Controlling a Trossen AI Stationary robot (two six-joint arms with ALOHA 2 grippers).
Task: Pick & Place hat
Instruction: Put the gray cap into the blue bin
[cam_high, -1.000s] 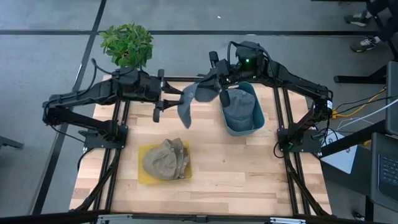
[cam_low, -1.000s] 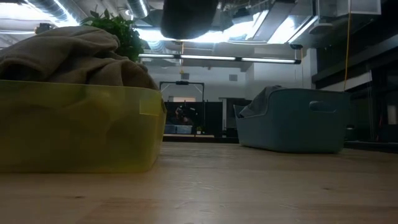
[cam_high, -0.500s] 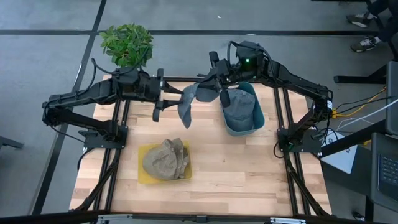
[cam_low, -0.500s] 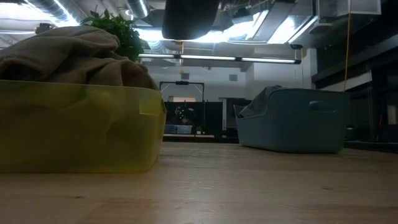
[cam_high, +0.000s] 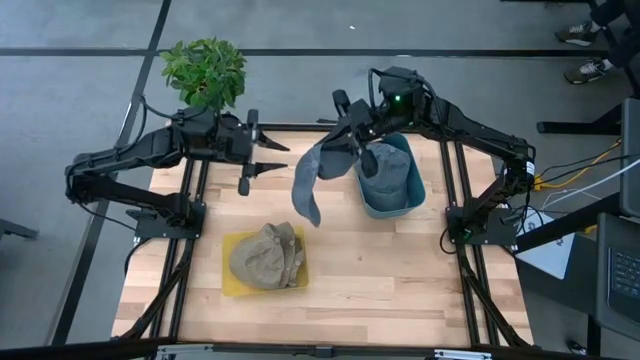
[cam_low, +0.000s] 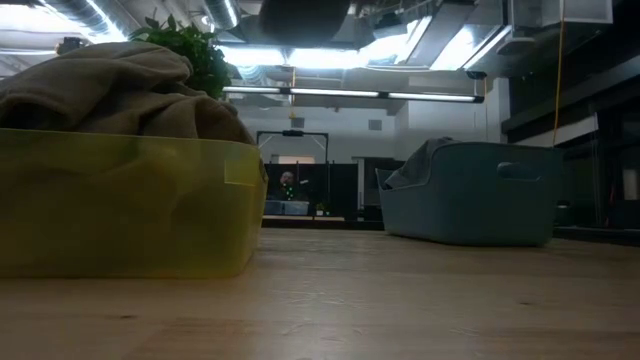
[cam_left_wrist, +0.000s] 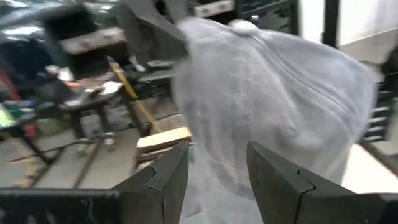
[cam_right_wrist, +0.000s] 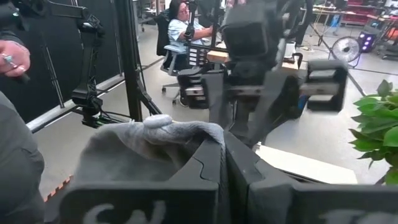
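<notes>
A grey-blue hat hangs in the air over the table's far middle, between the two arms. My right gripper is shut on its upper part, just left of the blue bin. My left gripper is open and empty, a little to the hat's left. In the left wrist view the hat fills the space beyond the open fingers. A yellow bin holds tan hats. My right gripper pinches a bunched fold of the hat's upper edge between its two shut fingers. The fingers come from the table's right side. The hat hangs slack below them, clear of the table, with its long end pointing down.
The blue bin holds another grey hat. A potted plant stands past the table's far left corner. In the low view the yellow bin is close on the left and the blue bin farther off. People show in the room.
My left gripper has barely moved but now stands clear of the hat. The hat's left side, which was held up beside that gripper, has dropped. The hat now hangs longer below my right gripper.
</notes>
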